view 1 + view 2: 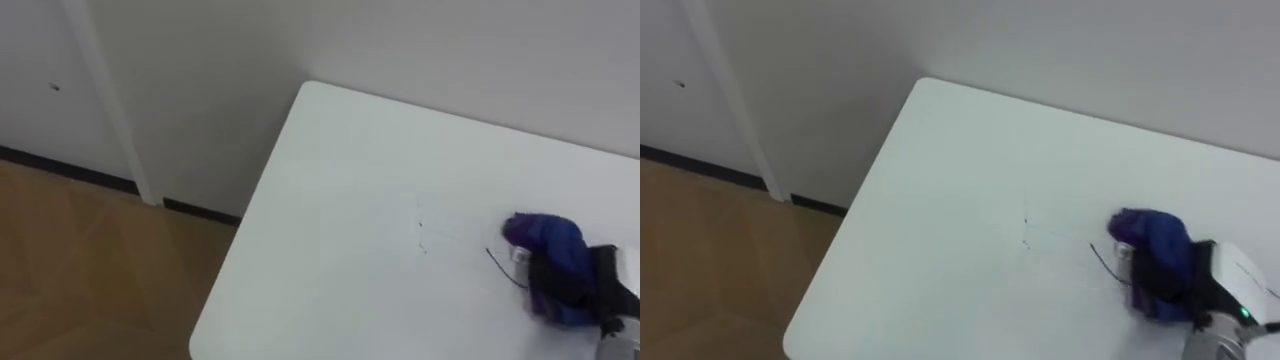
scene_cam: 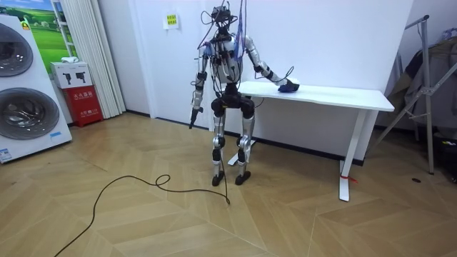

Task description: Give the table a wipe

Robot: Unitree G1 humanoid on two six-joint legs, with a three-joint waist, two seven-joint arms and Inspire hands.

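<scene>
A white table [image 1: 340, 210] stands against the wall, and I stand at its left end. A crumpled blue and purple cloth [image 1: 548, 238] lies on the tabletop at the right. My right hand [image 1: 585, 285] comes in from the lower right and rests on the cloth, its dark fingers curled over it. Faint thin marks [image 1: 421, 236] show on the tabletop just left of the cloth. In the room view my right hand [image 2: 288, 87] reaches onto the table's [image 2: 343, 94] near end, and my left hand [image 2: 193, 114] hangs at my side.
Wood floor [image 1: 90, 260] lies to the left of the table's end. A white wall [image 1: 450, 50] runs behind it. In the room view a washing machine [image 2: 25, 86] and a red box [image 2: 84, 96] stand at the left, and a rack [image 2: 428, 93] at the right.
</scene>
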